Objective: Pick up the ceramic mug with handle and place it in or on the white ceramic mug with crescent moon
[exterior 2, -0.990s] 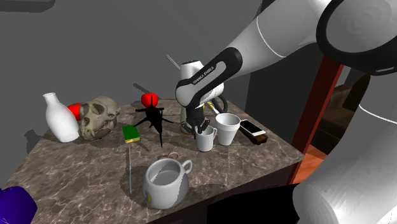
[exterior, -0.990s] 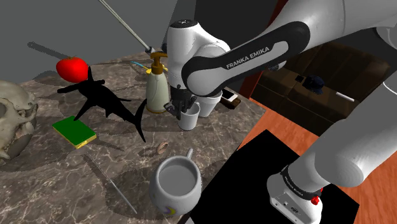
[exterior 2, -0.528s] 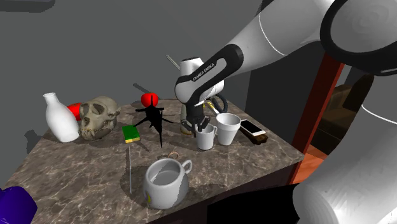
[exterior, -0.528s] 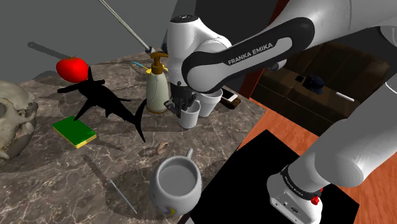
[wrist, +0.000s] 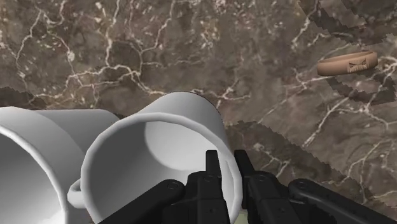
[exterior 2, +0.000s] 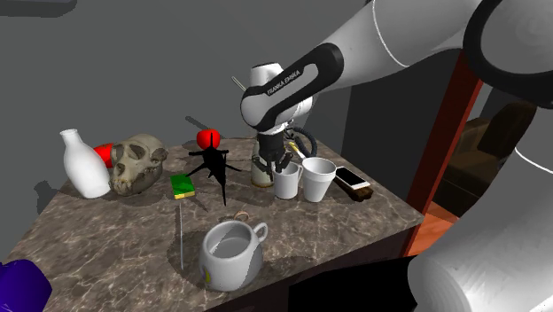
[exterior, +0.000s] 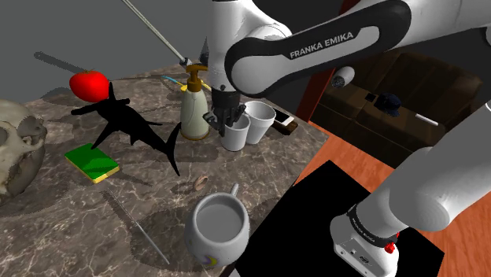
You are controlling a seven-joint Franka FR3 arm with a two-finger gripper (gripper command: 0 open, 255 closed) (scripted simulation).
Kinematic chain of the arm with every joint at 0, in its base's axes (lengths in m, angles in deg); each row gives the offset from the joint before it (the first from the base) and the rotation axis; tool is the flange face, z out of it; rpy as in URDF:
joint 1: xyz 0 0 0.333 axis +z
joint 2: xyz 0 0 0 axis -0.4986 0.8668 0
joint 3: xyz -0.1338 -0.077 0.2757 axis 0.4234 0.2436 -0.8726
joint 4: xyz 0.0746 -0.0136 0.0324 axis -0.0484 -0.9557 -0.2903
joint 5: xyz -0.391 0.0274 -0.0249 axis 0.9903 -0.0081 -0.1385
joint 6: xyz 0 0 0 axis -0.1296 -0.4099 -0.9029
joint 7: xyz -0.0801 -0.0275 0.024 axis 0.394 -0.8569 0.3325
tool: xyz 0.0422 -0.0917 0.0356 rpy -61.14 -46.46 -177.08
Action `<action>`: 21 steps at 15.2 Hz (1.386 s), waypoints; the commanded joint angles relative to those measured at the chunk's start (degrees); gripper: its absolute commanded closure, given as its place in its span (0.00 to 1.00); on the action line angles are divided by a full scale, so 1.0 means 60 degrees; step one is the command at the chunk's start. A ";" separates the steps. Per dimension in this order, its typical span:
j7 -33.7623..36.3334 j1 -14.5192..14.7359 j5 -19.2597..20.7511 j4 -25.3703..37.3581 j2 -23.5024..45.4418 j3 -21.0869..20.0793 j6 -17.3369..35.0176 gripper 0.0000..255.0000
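My gripper (exterior: 228, 122) (exterior 2: 280, 167) is shut on the rim of a small white mug with a handle (exterior: 234, 135) (exterior 2: 285, 183), one finger inside and one outside. The mug hangs upright just above the marble table (exterior: 149, 197). In the wrist view the fingers (wrist: 213, 167) clasp the mug's wall (wrist: 159, 156), and its handle pokes out on the side toward the neighbouring cup. The big white mug with a yellow crescent moon (exterior: 219, 228) (exterior 2: 230, 257) stands upright near the table's front edge, well apart from the gripper.
A white handleless cup (exterior: 260, 122) (exterior 2: 317, 180) (wrist: 38, 159) stands right beside the held mug, and a soap bottle (exterior: 193, 106) just behind it. A black figure (exterior: 126, 122), green sponge (exterior: 92, 163), skull (exterior 2: 137, 162), small ring (exterior: 200, 184) (wrist: 347, 63) and thin brush (exterior: 134, 228) lie around.
The gripper has risen, carrying the small mug a little way up off the table. The arm's elbow has lifted too. Nothing else moved.
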 commanded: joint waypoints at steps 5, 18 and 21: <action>-0.0155 -0.0002 -0.0182 0.0447 -0.0346 0.0028 -0.0754 1.00; -0.0376 -0.0023 -0.0378 0.1708 -0.0772 0.0107 -0.2396 1.00; -0.0407 -0.0029 -0.0395 0.2049 -0.0816 0.0121 -0.2777 1.00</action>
